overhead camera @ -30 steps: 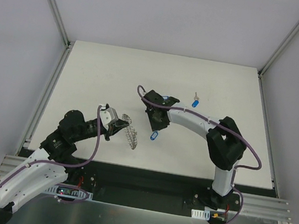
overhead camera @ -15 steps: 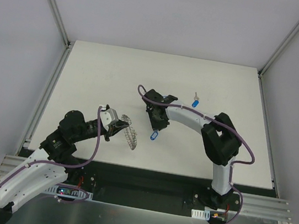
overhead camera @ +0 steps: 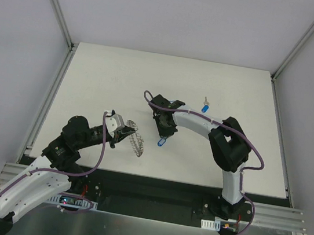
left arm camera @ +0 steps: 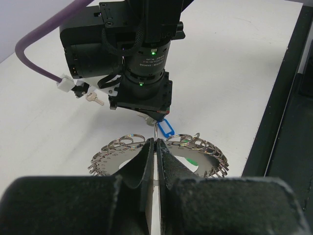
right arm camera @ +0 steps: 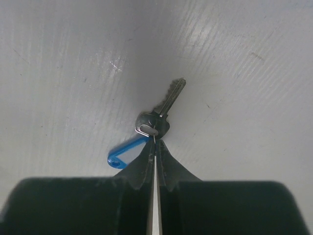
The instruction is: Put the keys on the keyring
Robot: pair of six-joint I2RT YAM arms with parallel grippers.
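Blue-tag key [right arm camera: 168,100] lies mid-table. Right gripper [right arm camera: 155,143] is clamped on its head link, which leaves the blade free for threading. Left gripper [left arm camera: 155,142] pinches the keyring [left arm camera: 208,155] rim just beside it, ring facing the key. Spare key [overhead camera: 205,107] lies nearer the table's far right corner.
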